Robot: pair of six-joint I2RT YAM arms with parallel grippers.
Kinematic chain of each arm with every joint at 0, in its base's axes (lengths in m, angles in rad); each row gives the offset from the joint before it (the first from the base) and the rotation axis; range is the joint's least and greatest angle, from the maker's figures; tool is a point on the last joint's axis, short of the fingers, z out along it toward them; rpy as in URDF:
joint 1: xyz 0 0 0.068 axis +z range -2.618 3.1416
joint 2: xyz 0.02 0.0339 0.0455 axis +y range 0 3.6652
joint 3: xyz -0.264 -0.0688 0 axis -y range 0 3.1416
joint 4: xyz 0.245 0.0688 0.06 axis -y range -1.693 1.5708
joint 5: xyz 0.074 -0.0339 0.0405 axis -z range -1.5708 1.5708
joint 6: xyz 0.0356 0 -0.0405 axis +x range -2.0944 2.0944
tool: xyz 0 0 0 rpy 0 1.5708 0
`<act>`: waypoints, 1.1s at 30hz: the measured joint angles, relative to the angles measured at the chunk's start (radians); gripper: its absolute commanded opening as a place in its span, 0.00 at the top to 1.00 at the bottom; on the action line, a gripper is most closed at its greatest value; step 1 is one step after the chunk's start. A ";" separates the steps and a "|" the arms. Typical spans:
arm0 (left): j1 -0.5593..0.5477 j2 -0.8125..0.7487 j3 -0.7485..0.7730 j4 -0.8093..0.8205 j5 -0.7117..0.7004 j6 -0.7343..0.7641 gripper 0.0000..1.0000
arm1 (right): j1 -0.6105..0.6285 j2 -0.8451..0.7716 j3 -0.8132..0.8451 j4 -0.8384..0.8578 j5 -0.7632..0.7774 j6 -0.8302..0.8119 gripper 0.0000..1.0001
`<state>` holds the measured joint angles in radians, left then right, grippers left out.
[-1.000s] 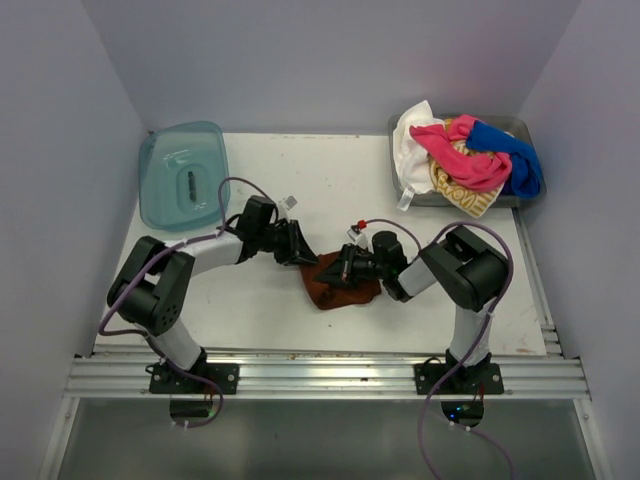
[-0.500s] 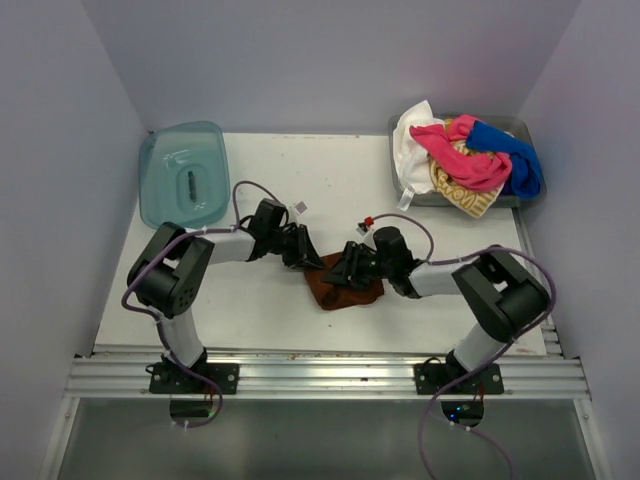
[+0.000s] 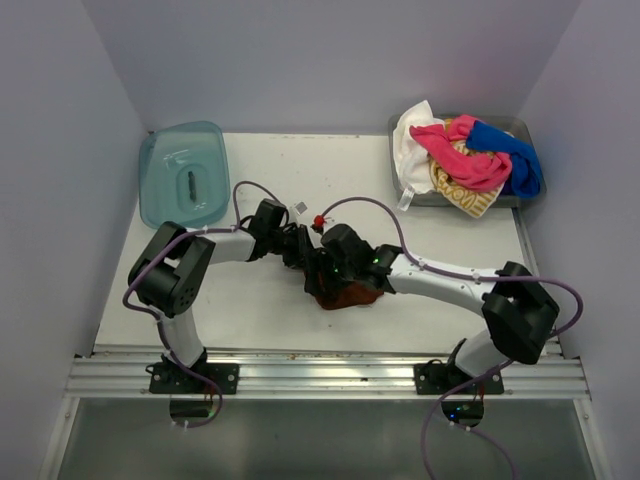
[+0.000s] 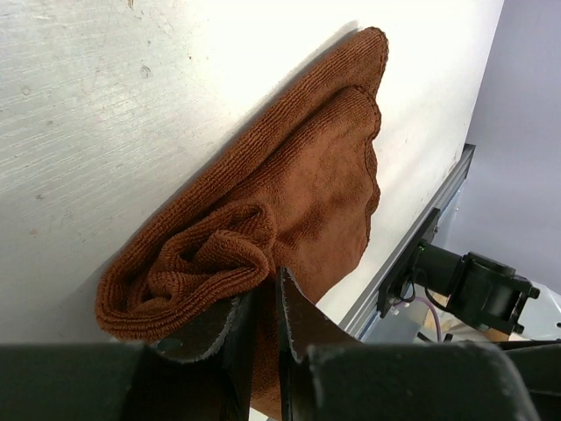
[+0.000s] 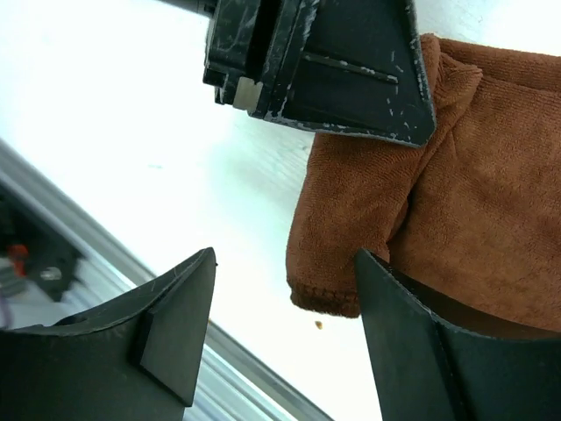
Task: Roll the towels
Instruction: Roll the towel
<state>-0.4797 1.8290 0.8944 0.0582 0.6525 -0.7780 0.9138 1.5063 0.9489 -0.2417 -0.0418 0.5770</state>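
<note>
Brown towel (image 3: 356,294) half hidden under right gripper (image 3: 322,272)

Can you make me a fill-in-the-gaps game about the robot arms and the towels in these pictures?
1. The left gripper is shut on the ____ towel on the table.
2. The right gripper, beside that towel, has its jaws ____.
3. The other towels are piled in a grey bin at the table's far ____ corner.
4. The teal tray sits at the far ____ corner.

Missing words: brown, open, right, left.
</note>
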 measured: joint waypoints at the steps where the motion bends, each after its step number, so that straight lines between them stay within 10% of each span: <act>1: 0.000 0.000 0.000 0.000 0.000 0.000 0.82 | 0.013 0.018 0.018 -0.019 0.020 -0.013 0.34; 9: 0.000 0.000 0.000 0.000 0.000 0.002 0.82 | 0.047 0.105 0.056 -0.103 0.121 -0.048 0.45; 20: -0.001 0.000 0.000 -0.001 -0.001 0.003 0.82 | 0.050 0.108 0.069 -0.134 0.159 -0.031 0.98; 33: -0.013 -0.038 0.001 -0.063 -0.032 0.012 0.80 | -0.042 -0.010 -0.197 0.145 -0.003 0.187 1.00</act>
<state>-0.4927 1.7908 0.8951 -0.0048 0.6209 -0.7658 0.8715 1.4967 0.7517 -0.0971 -0.0452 0.7643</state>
